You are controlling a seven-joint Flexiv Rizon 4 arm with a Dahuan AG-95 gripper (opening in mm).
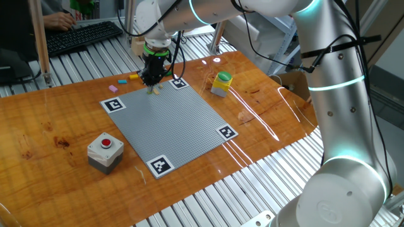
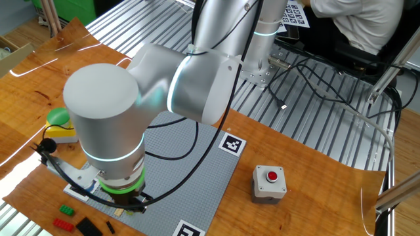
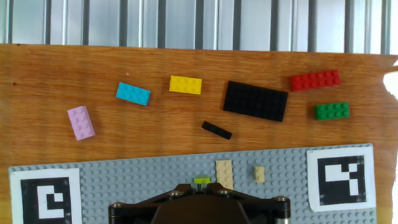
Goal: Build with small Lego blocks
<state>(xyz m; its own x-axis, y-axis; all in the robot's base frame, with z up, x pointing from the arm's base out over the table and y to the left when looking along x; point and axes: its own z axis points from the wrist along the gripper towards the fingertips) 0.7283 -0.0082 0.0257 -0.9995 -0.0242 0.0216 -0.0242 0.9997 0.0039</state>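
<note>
Down at the far edge of the grey baseplate [image 1: 172,128], the end effector [image 1: 152,82] points straight at the studs, fingers together, gripping nothing I can make out. Two tan bricks [image 3: 224,173] and a small lime piece [image 3: 201,181] sit on the plate. Pink [image 3: 81,122], blue [image 3: 133,93], yellow [image 3: 186,84], black [image 3: 255,100], red [image 3: 315,79] and green [image 3: 331,111] bricks lie loose on the wooden surface [image 3: 155,130] beyond. Early days, I'd say.

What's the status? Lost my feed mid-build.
Gripper shut, down at the gray baseplate edge. Two tan bricks on the plate, loose bricks beyond. Nothing blocking.
</note>
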